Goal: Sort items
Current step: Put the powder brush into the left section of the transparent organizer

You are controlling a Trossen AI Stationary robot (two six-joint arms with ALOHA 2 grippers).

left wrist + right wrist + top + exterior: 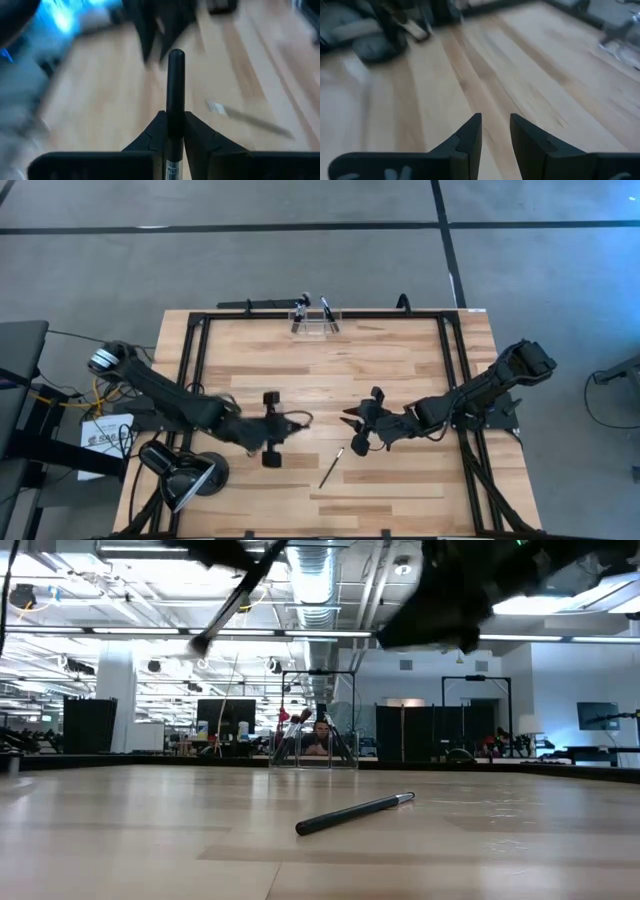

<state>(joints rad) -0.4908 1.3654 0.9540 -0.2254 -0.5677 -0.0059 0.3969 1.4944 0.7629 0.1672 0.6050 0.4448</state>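
My left gripper point(175, 117) is shut on a slim dark brush point(175, 80), raised above the middle of the table point(285, 427). In the low view this brush point(235, 600) slants high above the tabletop. A second brush point(333, 465) lies flat on the wood near the front edge, between the two grippers. My right gripper point(495, 120) hovers open right of centre point(350, 425), with nothing between its fingers. A clear holder point(315, 320) with upright brushes stands at the far edge. My left gripper pinches the brush's shaft point(175, 125) between its two fingertips point(156, 131). The brush runs along the fingers and sticks out ahead of them, ending in a rounded dark end point(176, 55). It is lifted clear of the table and slants, with its lower end point(200, 643) pointing down.
A black desk lamp with a round head point(185, 475) stands at the near left corner. A black frame point(195, 350) runs around the tabletop. Bare wood lies between the grippers and the holder.
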